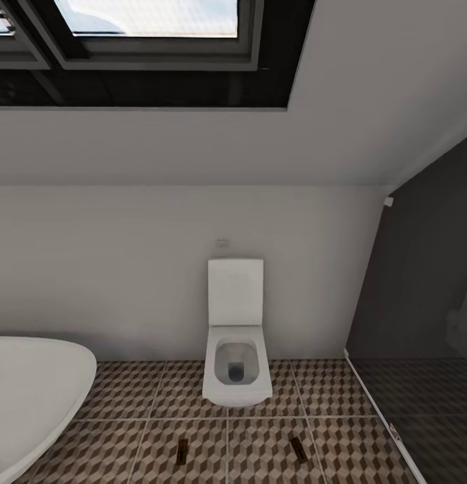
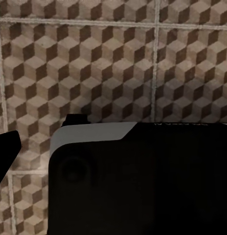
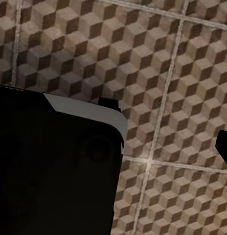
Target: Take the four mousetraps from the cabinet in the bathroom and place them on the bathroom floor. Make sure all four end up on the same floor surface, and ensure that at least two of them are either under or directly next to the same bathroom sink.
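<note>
Along the far white wall of a sloped-ceiling bathroom, a white toilet (image 1: 237,336) stands alone, with open tile on both sides of it. The rounded rim of a white bathtub (image 1: 31,390) closes the floor at the left, and a dark-tinted glass shower wall (image 1: 421,282) with its pale base strip bounds it at the right. The bathroom floor (image 1: 159,396), square tiles printed with brown, beige and cream cubes and pale grout lines, carries two of the mousetraps: one (image 1: 183,450) lies ahead of the toilet's left side, another (image 1: 298,448) ahead of its right side, well apart from each other and near the picture's lower edge. A dark-framed skylight (image 1: 146,40) cuts the slope above. Both wrist views look down on that tile past dark, pale-edged bulk, with a dark tip at each frame's edge; whether either pincer is wide or narrow cannot be told.
</note>
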Controlling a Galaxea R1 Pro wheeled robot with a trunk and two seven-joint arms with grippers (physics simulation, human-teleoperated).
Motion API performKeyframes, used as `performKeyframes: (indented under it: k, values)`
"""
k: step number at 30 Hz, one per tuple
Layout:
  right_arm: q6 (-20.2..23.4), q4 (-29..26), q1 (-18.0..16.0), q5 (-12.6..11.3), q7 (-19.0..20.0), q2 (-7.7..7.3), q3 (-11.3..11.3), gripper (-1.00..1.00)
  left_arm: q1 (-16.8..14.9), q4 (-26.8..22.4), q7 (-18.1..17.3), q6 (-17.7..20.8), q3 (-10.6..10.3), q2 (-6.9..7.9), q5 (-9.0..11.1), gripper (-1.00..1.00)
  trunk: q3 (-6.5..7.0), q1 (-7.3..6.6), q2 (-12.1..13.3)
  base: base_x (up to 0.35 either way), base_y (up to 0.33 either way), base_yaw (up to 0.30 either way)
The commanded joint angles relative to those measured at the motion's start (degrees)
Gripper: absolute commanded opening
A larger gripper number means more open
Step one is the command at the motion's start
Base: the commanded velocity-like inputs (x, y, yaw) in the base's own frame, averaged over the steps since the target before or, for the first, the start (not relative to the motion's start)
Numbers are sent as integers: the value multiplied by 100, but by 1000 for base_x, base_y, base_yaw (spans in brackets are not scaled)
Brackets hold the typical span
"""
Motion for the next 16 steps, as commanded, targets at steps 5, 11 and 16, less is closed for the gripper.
performKeyframes:
  k: [5,11,16]
  values:
    - [-16,12,-6,49,-30,5,8,100,-5,1,-3,-22,-58,47,48,100,-8,1,-6,0,0,0]
    - [-19,8,-6,67,-31,6,5,100,-5,9,-3,-22,-66,66,51,100,-8,1,-6,0,0,0]
    - [-22,6,-6,76,-31,6,7,100,-5,12,-2,-22,-68,64,46,100,-8,1,-6,0,0,0]
